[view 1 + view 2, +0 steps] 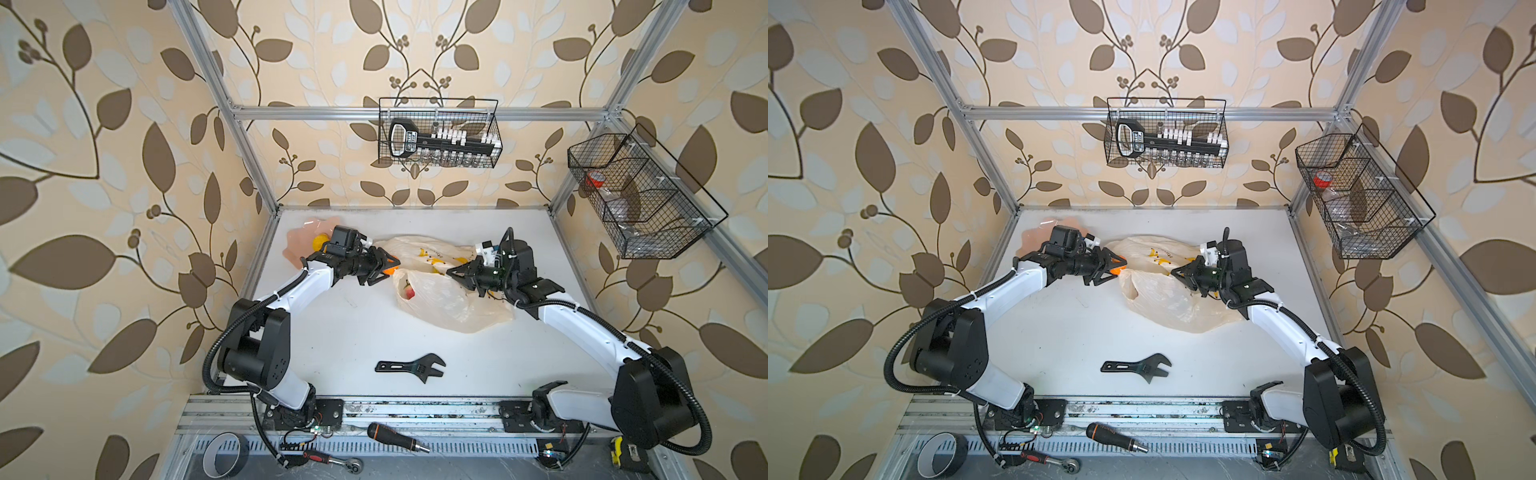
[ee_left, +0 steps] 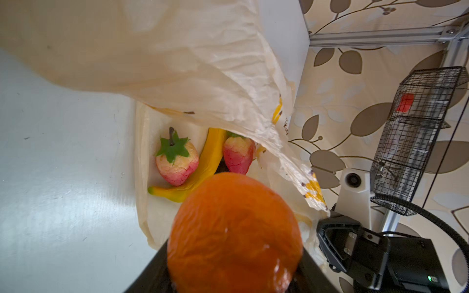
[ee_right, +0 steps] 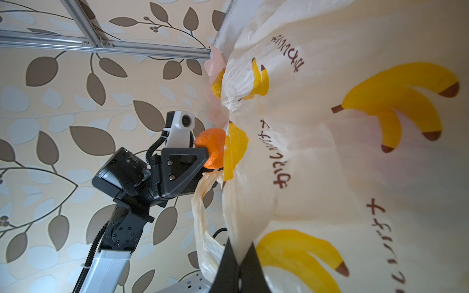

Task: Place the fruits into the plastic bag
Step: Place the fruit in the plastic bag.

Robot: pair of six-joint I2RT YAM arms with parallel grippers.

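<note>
My left gripper [image 1: 390, 268] is shut on an orange tangerine [image 2: 234, 233], held right at the mouth of the plastic bag [image 1: 449, 307]. The bag is cream, crinkly and printed with yellow bananas. My right gripper [image 3: 238, 263] is shut on the bag's upper layer and holds it lifted, so the mouth gapes toward the left arm. Inside lie two red strawberries [image 2: 177, 162] [image 2: 238, 154] and a yellow banana [image 2: 205, 167]. A yellow lemon [image 1: 320, 241] rests in the pink dish [image 1: 299, 247] behind the left wrist.
A black adjustable wrench [image 1: 411, 366] lies on the white table nearer the front. Wire baskets hang on the back wall [image 1: 440, 133] and the right wall [image 1: 640, 195]. A screwdriver [image 1: 395, 436], a ratchet [image 1: 332, 459] and a tape roll [image 1: 222, 453] lie by the front rail.
</note>
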